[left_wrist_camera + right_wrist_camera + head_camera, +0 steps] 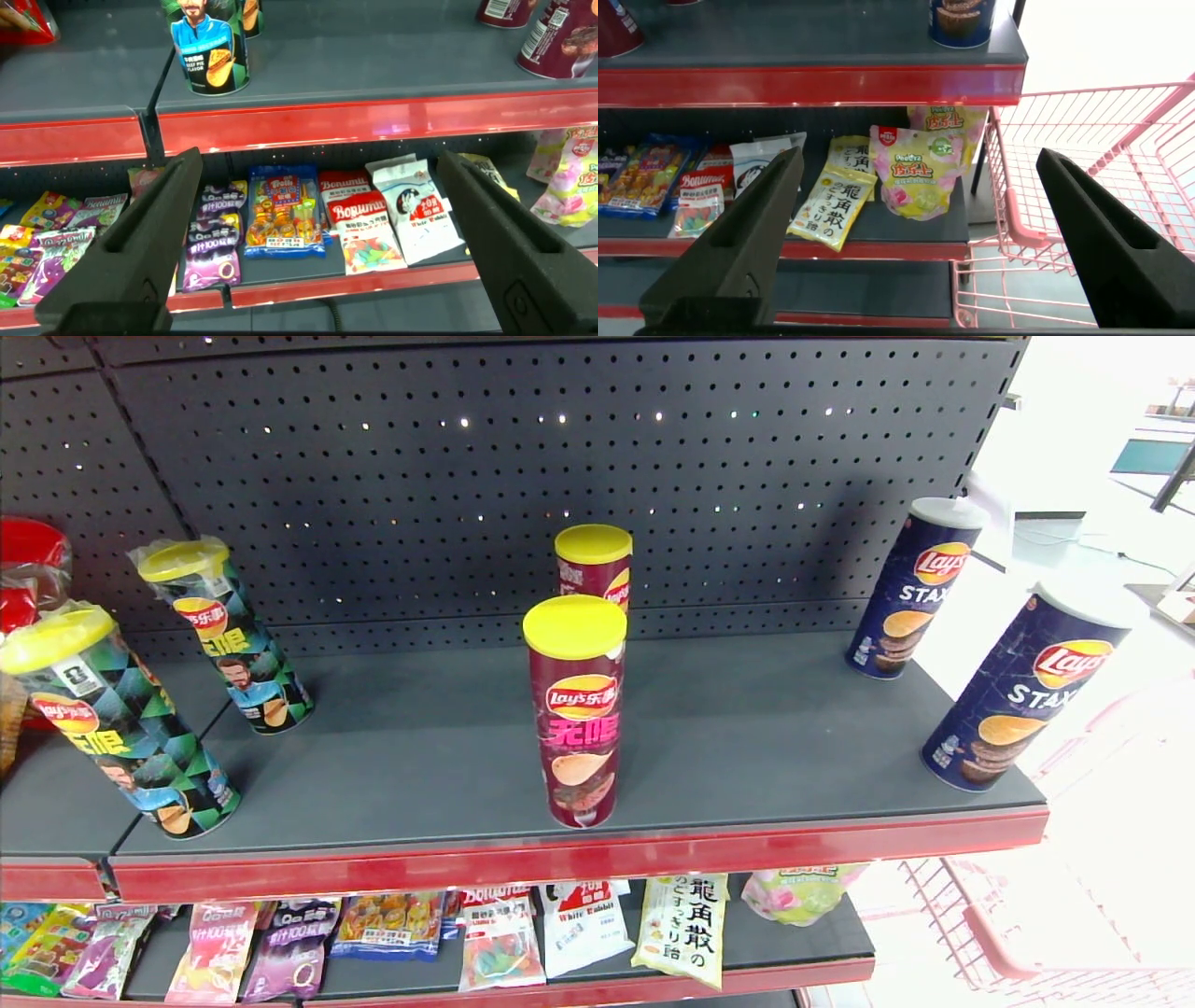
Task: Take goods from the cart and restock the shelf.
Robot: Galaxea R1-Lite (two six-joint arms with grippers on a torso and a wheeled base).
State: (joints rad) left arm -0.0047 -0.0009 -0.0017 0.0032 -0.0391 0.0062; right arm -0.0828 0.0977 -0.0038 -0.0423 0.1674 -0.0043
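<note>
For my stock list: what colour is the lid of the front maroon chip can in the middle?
Yellow. The lid shows best in the head view.

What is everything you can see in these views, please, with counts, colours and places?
maroon cans: two, maroon with yellow lids, centre of the upper board, one at the front edge and one behind it.
patterned cans: two, teal and black pattern with yellow lids, left part of the upper board.
blue cans: two, dark blue with white lids, right end of the upper board.
red container: one, red, far left, cut off by the edge.
snack bags: many, mixed colours, lying on the lower board.
shelf: one, dark grey boards with red front edges.
pegboard: one, dark, behind the cans.
cart: one, pink wire, right of the shelf.
left claw: one, black, open, facing the lower board.
right claw: one, black, open, near the cart.
</note>
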